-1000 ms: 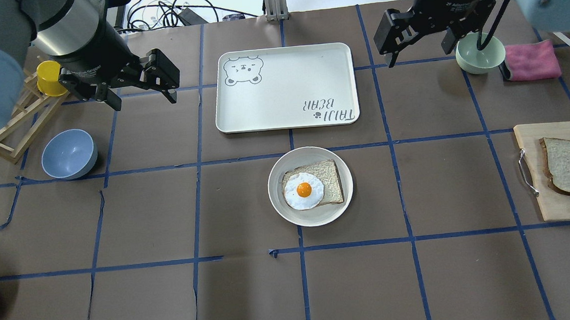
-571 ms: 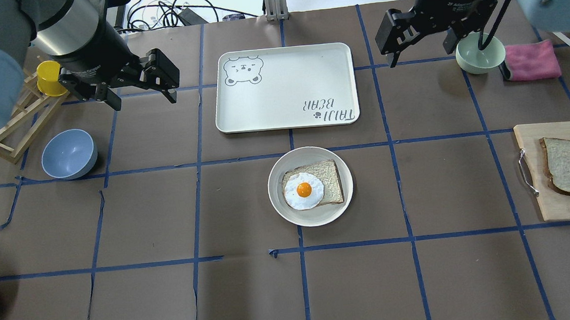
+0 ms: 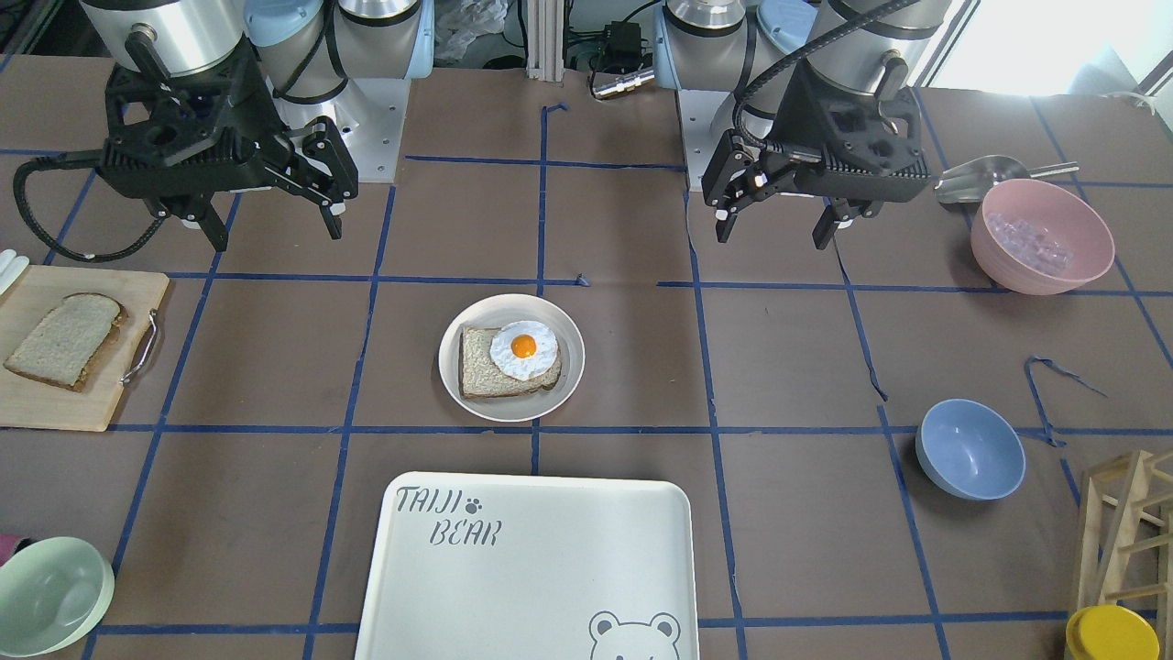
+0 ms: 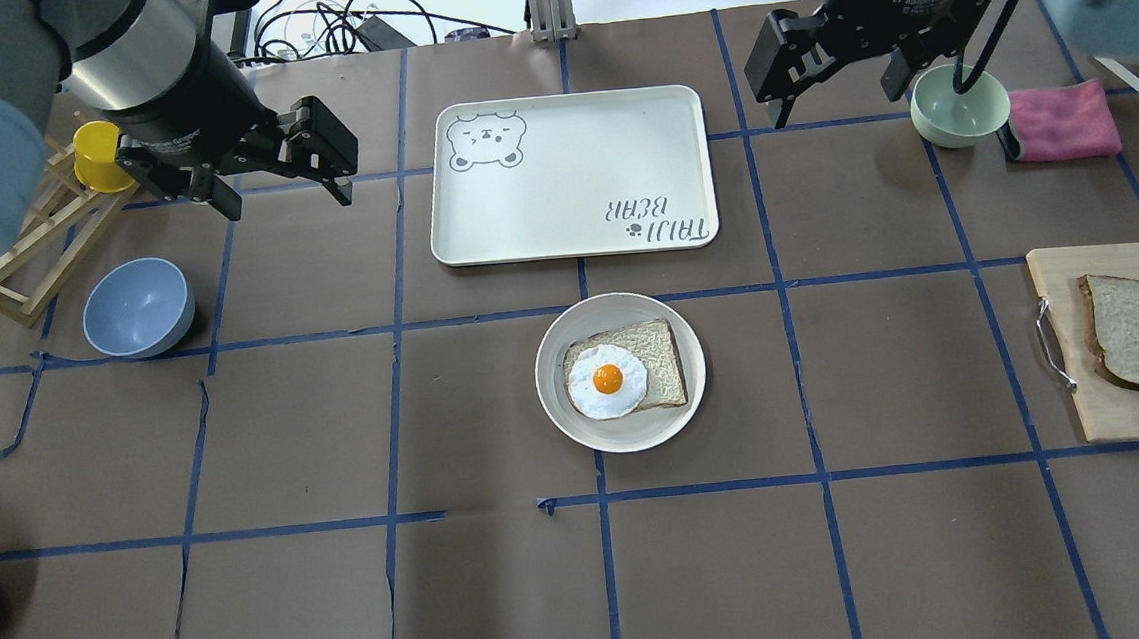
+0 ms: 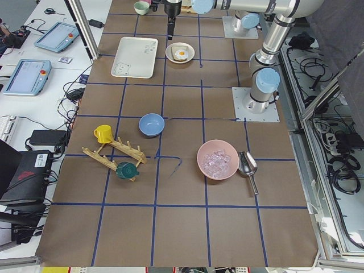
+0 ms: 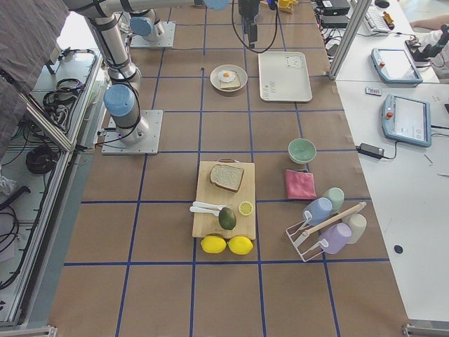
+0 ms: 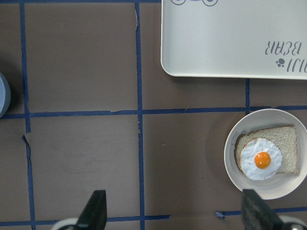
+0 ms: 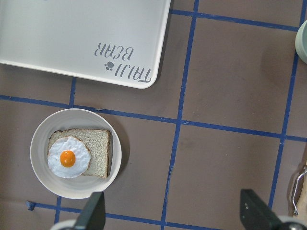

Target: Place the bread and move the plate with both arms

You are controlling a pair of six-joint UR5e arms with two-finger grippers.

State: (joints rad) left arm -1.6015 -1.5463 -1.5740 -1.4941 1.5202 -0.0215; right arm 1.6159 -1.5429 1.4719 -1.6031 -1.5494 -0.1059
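Bread (image 4: 1137, 330) is in neither pair of jaws; the 2 pairs hang spread and empty above the bench (image 4: 336, 426). It lies flat on the cutting board (image 4: 1138, 415), well apart from the plate (image 4: 628, 441). Likely fault: jaws tear the flat slice.

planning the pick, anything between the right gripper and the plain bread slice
Nothing visible does. The right gripper hangs open above the table, and the bread lies uncovered on the cutting board.
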